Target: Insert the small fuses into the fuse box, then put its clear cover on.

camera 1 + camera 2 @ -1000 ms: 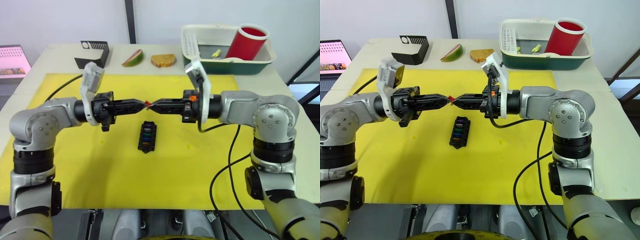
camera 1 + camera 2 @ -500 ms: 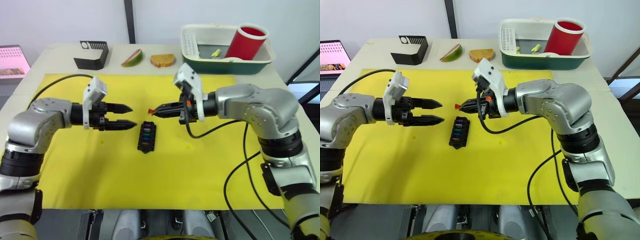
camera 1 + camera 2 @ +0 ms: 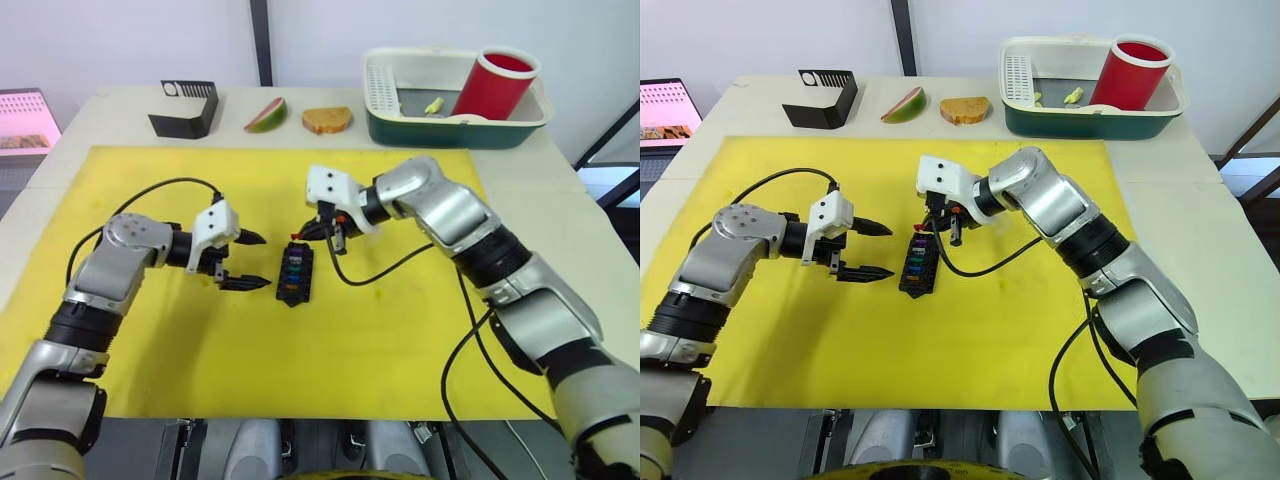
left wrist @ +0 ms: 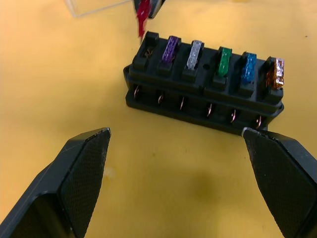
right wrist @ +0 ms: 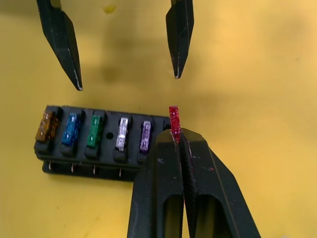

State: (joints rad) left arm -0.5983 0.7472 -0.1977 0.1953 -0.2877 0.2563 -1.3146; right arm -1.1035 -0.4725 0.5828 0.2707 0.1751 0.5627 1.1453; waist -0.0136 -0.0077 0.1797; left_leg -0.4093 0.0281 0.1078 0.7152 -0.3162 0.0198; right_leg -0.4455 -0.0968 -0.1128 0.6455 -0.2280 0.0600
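Since handoff my right pincer (image 5: 174, 130), clamping the red fuse (image 5: 173, 119), reached the fuse box (image 4: 205, 94); left pincer (image 3: 247, 262) gapes; I'd align blades over the 1 empty end slot.

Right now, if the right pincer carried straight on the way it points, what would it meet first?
Probably the open left pincer's fingertip or the mat by it: the right pincer, shut on the red fuse, points past the fuse box's empty end slot beside the purple fuse.
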